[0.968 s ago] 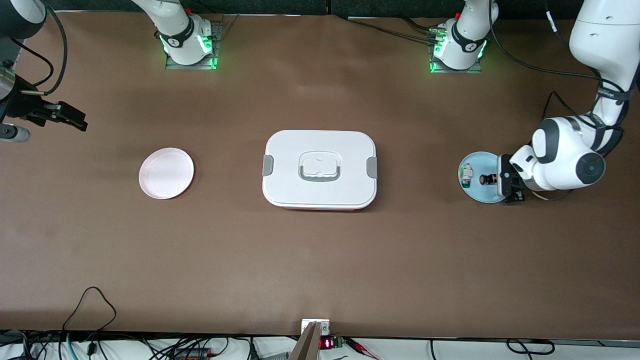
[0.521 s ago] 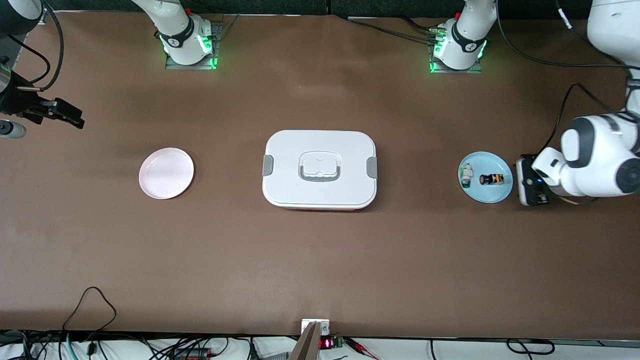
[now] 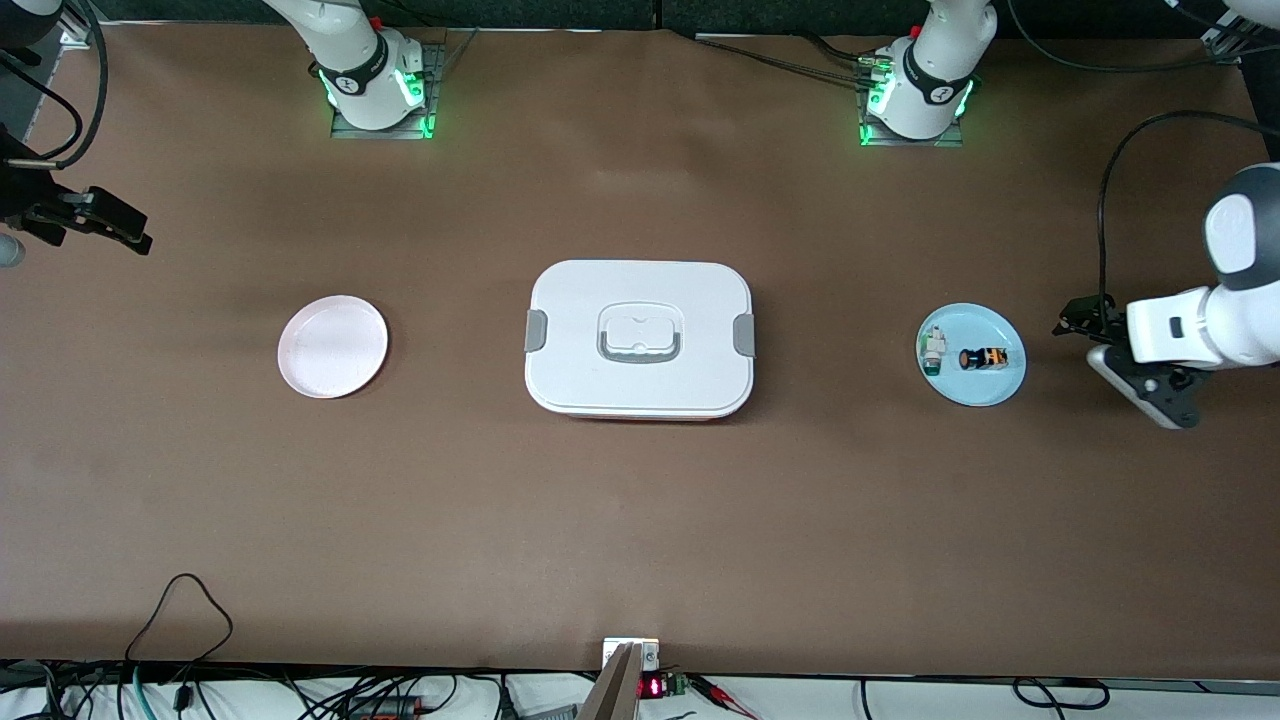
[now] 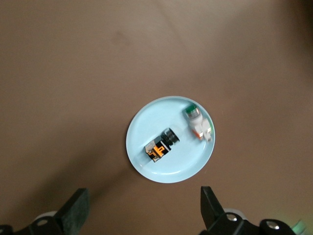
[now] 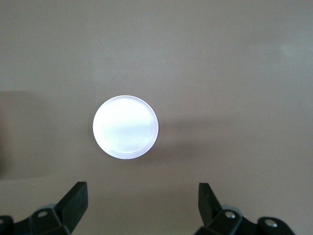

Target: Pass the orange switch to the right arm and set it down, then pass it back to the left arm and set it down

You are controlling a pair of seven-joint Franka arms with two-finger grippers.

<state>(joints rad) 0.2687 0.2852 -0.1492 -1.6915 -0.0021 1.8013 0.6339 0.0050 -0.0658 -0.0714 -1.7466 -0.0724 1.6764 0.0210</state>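
Observation:
The orange switch (image 3: 983,358) (image 4: 161,146) lies on its side on a light blue plate (image 3: 985,390) (image 4: 146,127) toward the left arm's end of the table. My left gripper (image 3: 1120,365) (image 4: 143,196) hangs open and empty above the bare table just outside that plate, toward the table's end. The big white box (image 3: 640,340) stands in the middle. My right gripper (image 3: 115,222) (image 5: 142,188) is open and empty, high over the right arm's end of the table, with a pale pink plate (image 3: 333,346) (image 5: 125,126) below and ahead of it.
A small white-and-green component (image 3: 933,350) (image 4: 198,125) shares the blue plate with the switch. The arm bases (image 3: 380,85) (image 3: 915,90) stand at the table's far edge. Cables (image 3: 180,610) and a small device (image 3: 630,655) lie at the near edge.
My left gripper has drawn back from over the blue plate toward the table's end, uncovering the plate. My right gripper has drifted outward toward its end of the table.

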